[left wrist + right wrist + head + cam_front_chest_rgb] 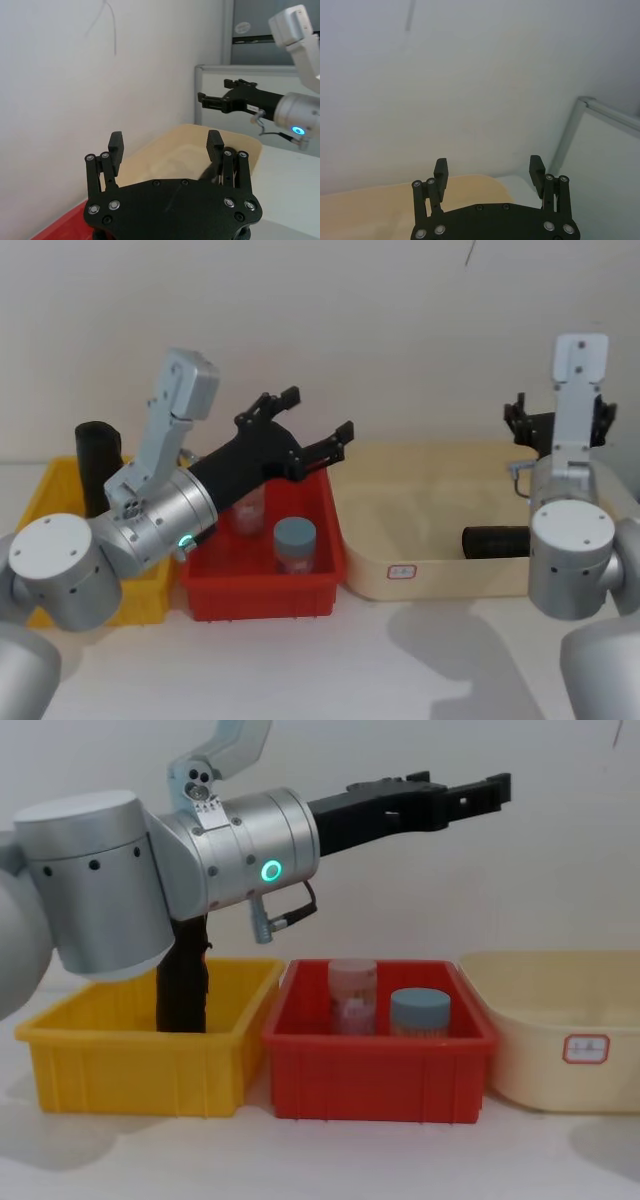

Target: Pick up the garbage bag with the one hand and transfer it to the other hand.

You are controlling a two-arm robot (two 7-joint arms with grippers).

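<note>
A black garbage bag roll (97,465) stands upright in the yellow bin (55,480), also seen as the roll (182,982) in the chest view. A similar black roll (495,540) lies in the beige tub (440,575). No label shows on either. My left gripper (318,412), on the green-ringed arm, hangs open and empty above the red bin (260,590), pointing toward the tub; its fingers (115,142) stand wide apart. At the right, raised above the tub, my right gripper (555,425) is open and empty, with its fingers (440,170) facing the wall.
The red bin holds a clear pinkish jar (352,995) and a blue-lidded jar (420,1010). The three containers stand side by side against a white wall. The left arm's thick elbow (90,880) rises over the yellow bin.
</note>
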